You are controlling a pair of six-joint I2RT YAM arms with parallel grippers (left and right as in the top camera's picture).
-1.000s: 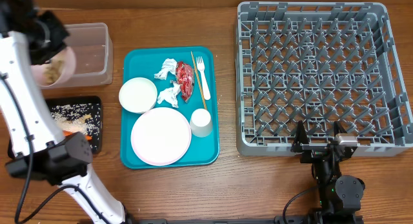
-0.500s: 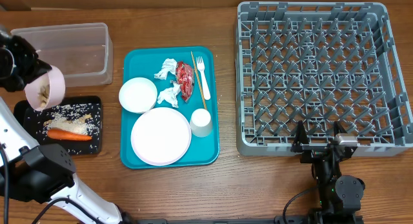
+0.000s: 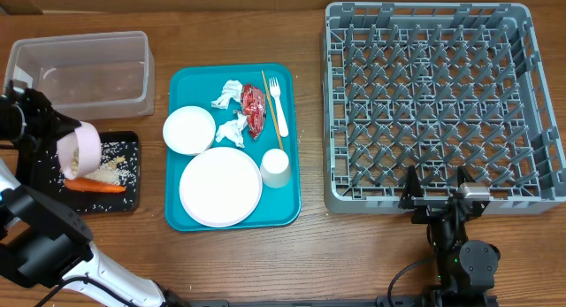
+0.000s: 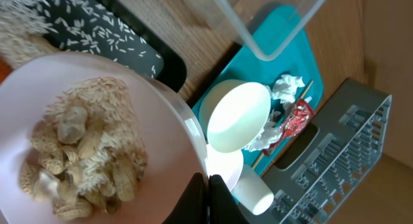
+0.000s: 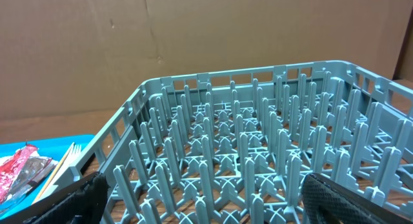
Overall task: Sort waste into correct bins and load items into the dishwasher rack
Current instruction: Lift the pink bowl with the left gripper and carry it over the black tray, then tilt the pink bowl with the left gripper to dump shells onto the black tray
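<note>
Currently scrap-dumping step. Dishwasher rack (image 3: 439, 103) empty; plate (image 3: 220, 186) waits on teal tray (image 3: 190, 90). Black tray (image 3: 128, 179) holds carrot (image 3: 95, 186). Bowl (image 4: 151, 104) tipped over it — left gripper (image 4: 208, 197) pinching rim, scraps (image 4: 84, 146) clinging inside. Right gripper (image 3: 435, 181) spread, idle by rack. Next: probably steeper tilt — maybe shake.

Top-down overhead; close oblique wrist views; rack (image 3: 445, 108) common to all.
</note>
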